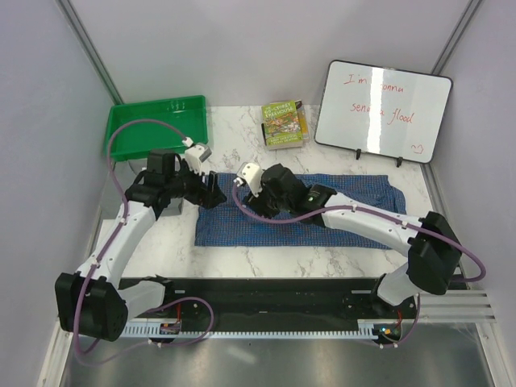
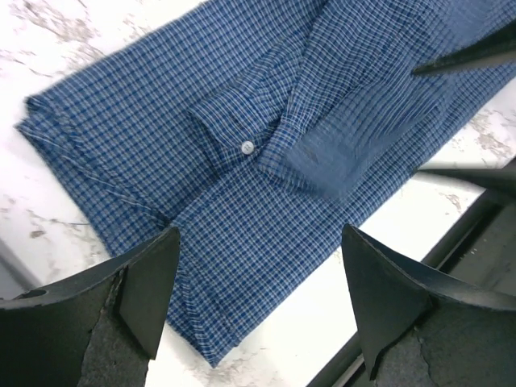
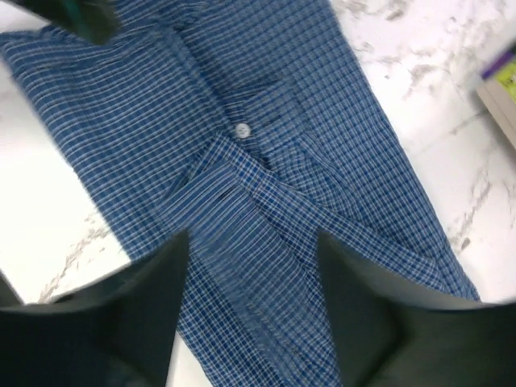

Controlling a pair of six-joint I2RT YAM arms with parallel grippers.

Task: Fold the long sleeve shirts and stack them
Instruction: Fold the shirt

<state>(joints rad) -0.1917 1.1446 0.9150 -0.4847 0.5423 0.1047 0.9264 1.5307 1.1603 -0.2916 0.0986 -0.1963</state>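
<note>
Near edge: we see the black rail point(image 1: 274, 294) that carries both arms, with a strip of bare marble between it and the cloth.
Shirt: the blue checked shirt point(image 1: 355, 193) lies flat across the middle of the table point(image 1: 242, 149), folded into a long band running left to right.
Left claw: the left gripper point(image 2: 260, 242) hovers over the band's left end, fingers wide apart and empty.
Right claw: the right gripper point(image 3: 251, 242) hangs just beside it over the cloth, fingers apart, gripping nothing.
Open room: we find bare marble left of the band and behind it.
Cloth: thin weave, fine dark check, soft creases, one white button point(image 2: 247, 147) at an overlapping fold.
Surface: white marble with grey veins.
Far side: a green tray point(image 1: 113, 129) at back left, a book point(image 1: 284, 123) in the middle and a whiteboard point(image 1: 383, 109) at back right, with pale walls close around.
</note>
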